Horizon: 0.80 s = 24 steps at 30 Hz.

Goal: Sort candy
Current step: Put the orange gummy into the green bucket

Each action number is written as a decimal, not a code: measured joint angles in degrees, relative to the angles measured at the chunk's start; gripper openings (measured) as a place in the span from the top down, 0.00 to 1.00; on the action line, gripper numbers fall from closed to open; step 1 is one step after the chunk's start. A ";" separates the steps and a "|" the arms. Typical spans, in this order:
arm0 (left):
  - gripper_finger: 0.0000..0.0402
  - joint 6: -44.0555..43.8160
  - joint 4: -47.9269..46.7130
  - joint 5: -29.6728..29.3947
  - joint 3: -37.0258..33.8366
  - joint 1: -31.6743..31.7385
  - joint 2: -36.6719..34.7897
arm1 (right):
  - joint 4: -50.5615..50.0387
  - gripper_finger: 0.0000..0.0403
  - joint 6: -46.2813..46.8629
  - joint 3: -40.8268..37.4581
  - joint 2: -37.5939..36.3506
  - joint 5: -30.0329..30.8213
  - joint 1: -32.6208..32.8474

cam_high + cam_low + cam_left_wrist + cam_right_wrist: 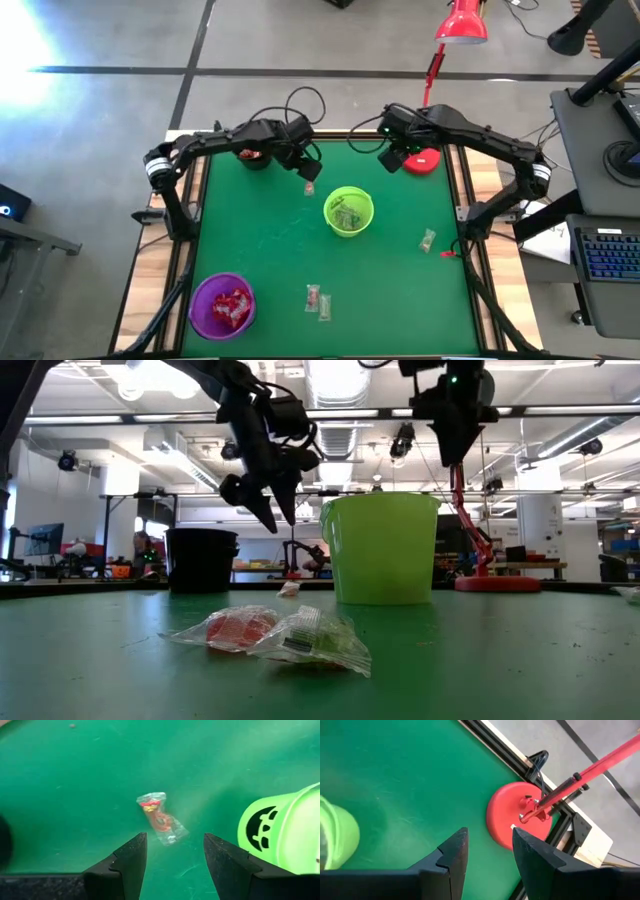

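Left gripper hovers, fingers apart, over a wrapped candy.
Right gripper, fingers parted and empty, waits beyond, above the green bench.

two candies, green cup behind

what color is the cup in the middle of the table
Bright lime green cup, clearest in the low view.

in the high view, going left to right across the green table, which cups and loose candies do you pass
purple cup → black cup → candy pair near the front edge → green cup → lone candy on the right
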 joint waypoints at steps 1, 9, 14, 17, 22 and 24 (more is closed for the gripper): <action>0.56 -0.24 0.74 0.00 -0.36 -0.29 0.10 | -0.34 0.64 0.01 0.00 -0.52 0.01 0.23; 0.56 -3.06 2.41 0.10 -1.73 -3.34 6.26 | -2.49 0.65 0.05 -0.02 -2.67 -0.01 1.00; 0.56 -4.32 3.30 0.05 -1.04 -3.91 11.15 | -2.64 0.64 0.43 -0.04 -2.81 0.00 1.57; 0.56 -4.58 4.87 -0.02 0.30 -3.89 13.48 | -2.84 0.65 -0.15 -0.04 -2.83 -0.04 1.86; 0.56 -5.16 5.20 -0.07 2.55 -3.78 16.59 | -3.82 0.66 -2.62 -0.07 -2.83 -0.07 2.06; 0.57 -5.50 5.04 -0.16 2.85 -3.73 17.52 | -4.26 0.66 -3.49 -0.07 -3.06 -0.09 2.19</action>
